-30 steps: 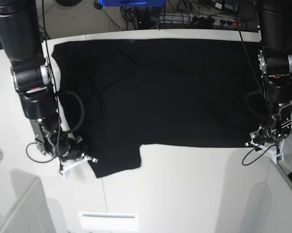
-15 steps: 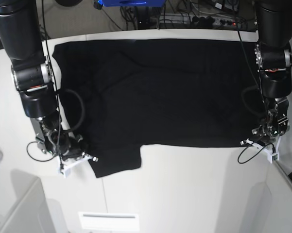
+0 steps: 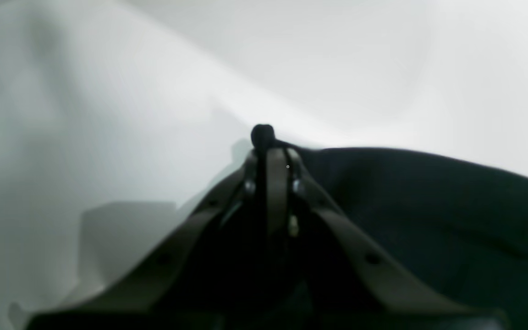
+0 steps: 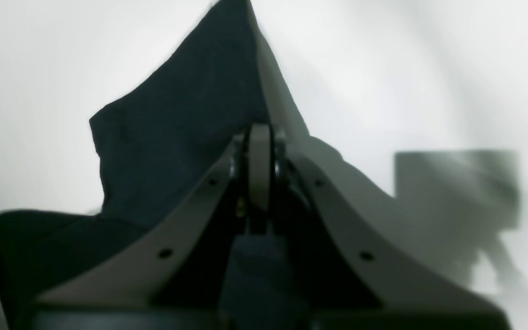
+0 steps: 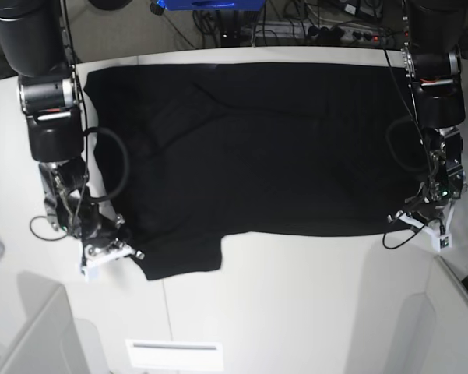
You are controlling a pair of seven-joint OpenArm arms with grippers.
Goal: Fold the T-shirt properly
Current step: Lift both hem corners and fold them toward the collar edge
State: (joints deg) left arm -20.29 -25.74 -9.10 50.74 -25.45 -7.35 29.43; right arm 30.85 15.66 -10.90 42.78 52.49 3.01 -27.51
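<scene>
At the left edge of the base view the right arm reaches down over the white table [image 5: 296, 312], and its right gripper [image 5: 132, 253] sits low at the near left corner of the T-shirt [image 5: 249, 148], beside the sleeve flap that sticks out toward the camera. The right wrist view shows the two fingers [image 4: 260, 165] of the gripper pressed flat together, with black cloth [image 4: 177, 137] running up from under them to a raised peak against the pale table; it is clenched on a pinch of the T-shirt's edge. Moving rightward, the T-shirt lies spread across the middle and far part of the table, plain black side up, wide and roughly rectangular, with soft creases near its left shoulder and its near hem running almost straight across. Cables and a power strip [image 5: 335, 33] lie on the floor beyond the far table edge. At the right side the left arm comes down to the shirt's near right corner, where the left gripper [image 5: 401, 220] meets the hem. In the left wrist view its fingers [image 3: 277, 183] are closed tight, a small bunched knob of black fabric [image 3: 262, 134] poking out above the tips while the rest of the cloth [image 3: 429, 206] spreads away to the right.
</scene>
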